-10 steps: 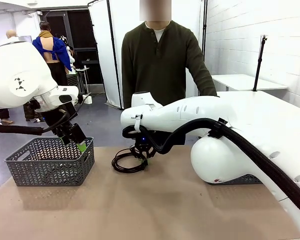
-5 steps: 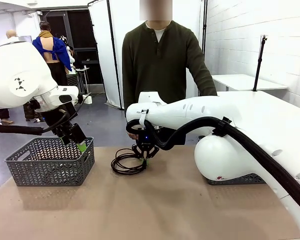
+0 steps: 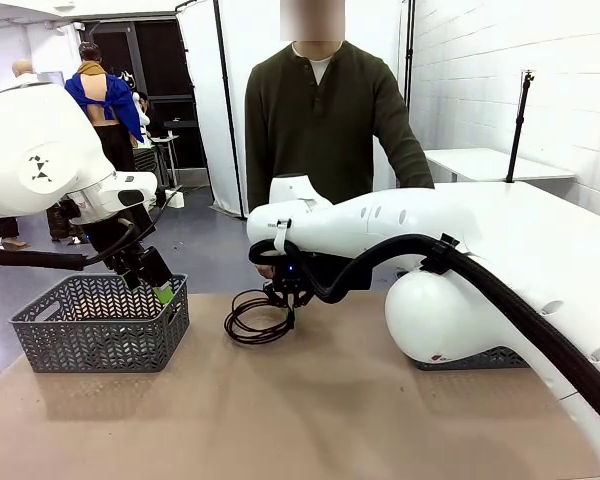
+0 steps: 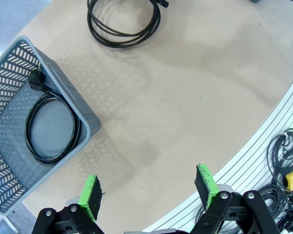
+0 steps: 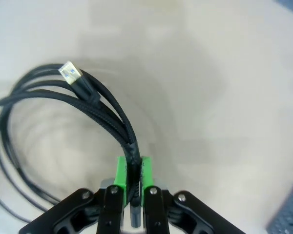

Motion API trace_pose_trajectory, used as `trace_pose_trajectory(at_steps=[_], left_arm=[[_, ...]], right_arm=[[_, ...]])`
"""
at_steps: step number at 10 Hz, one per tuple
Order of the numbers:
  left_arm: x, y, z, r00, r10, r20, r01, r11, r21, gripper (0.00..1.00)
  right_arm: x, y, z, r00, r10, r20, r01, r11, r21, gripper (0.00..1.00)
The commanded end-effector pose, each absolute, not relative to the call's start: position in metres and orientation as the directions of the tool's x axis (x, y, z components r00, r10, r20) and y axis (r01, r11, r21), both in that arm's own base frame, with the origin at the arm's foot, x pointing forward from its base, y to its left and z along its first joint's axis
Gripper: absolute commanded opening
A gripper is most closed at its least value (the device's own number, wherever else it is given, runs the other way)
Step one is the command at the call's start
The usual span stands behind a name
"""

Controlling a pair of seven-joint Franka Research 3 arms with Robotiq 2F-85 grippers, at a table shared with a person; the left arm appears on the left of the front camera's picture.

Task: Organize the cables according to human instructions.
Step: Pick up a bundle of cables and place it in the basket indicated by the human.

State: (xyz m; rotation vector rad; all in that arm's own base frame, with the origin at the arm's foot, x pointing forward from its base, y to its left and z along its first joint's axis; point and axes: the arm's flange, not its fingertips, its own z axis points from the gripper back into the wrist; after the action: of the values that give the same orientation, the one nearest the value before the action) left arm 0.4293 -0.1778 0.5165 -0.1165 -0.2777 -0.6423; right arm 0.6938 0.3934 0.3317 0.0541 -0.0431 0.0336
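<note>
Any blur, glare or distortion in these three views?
Right wrist view: soft, the table washed out pale, only the cable near the pincer sharp. Left wrist view: sharp, wide-angle bending of the table edge. Front view: even light, soft shadow beside the basket.

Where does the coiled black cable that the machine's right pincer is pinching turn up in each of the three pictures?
Front view: the cable lies mid-table, under the right pincer.
Left wrist view: a coil at the top edge, left of middle.
Right wrist view: its strands run from the left down into the shut pincer.
Shared landmark: the tan table under the coil.
</note>
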Motion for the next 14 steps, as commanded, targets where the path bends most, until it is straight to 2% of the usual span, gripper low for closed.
trace_pose_trajectory(at_steps=[1,3,5,6,9,10,11,13,14], left_arm=[[0.430,-0.177,0.517,0.763,-0.571,0.303,0.604,0.797,-0.018,1.00],[0.430,-0.177,0.517,0.763,-0.571,0.303,0.604,0.797,-0.018,1.00],[0.430,-0.177,0.517,0.763,-0.571,0.303,0.604,0.797,-0.018,1.00],[0.430,-0.177,0.517,0.763,-0.571,0.303,0.604,0.797,-0.018,1.00],[0.430,-0.177,0.517,0.763,-0.571,0.303,0.604,0.797,-0.018,1.00],[0.430,-0.177,0.517,0.763,-0.571,0.303,0.604,0.797,-0.018,1.00],[0.430,-0.177,0.517,0.763,-0.571,0.303,0.604,0.797,-0.018,1.00],[0.430,-0.177,0.517,0.763,-0.571,0.303,0.604,0.797,-0.018,1.00],[0.430,-0.177,0.517,0.763,-0.571,0.303,0.604,0.797,-0.018,1.00]], right_arm=[[0.693,0.390,0.364,0.996,0.068,0.055,-0.071,0.996,0.047,0.00],[0.685,0.378,0.395,0.983,0.179,0.042,-0.181,0.983,0.036,0.00],[0.676,0.357,0.428,0.918,0.393,0.044,-0.392,0.919,-0.037,0.00],[0.674,0.347,0.439,0.874,0.484,0.047,-0.478,0.873,-0.100,0.00],[0.668,0.315,0.459,0.654,0.756,0.030,-0.751,0.653,-0.097,0.00],[0.665,0.308,0.463,0.598,0.801,0.029,-0.798,0.598,-0.078,0.00],[0.663,0.304,0.464,0.594,0.804,0.034,-0.802,0.594,-0.058,0.00],[0.663,0.312,0.456,0.653,0.756,0.046,-0.757,0.653,0.017,0.00],[0.685,0.314,0.472,0.603,0.798,0.016,-0.795,0.602,-0.074,0.00]])
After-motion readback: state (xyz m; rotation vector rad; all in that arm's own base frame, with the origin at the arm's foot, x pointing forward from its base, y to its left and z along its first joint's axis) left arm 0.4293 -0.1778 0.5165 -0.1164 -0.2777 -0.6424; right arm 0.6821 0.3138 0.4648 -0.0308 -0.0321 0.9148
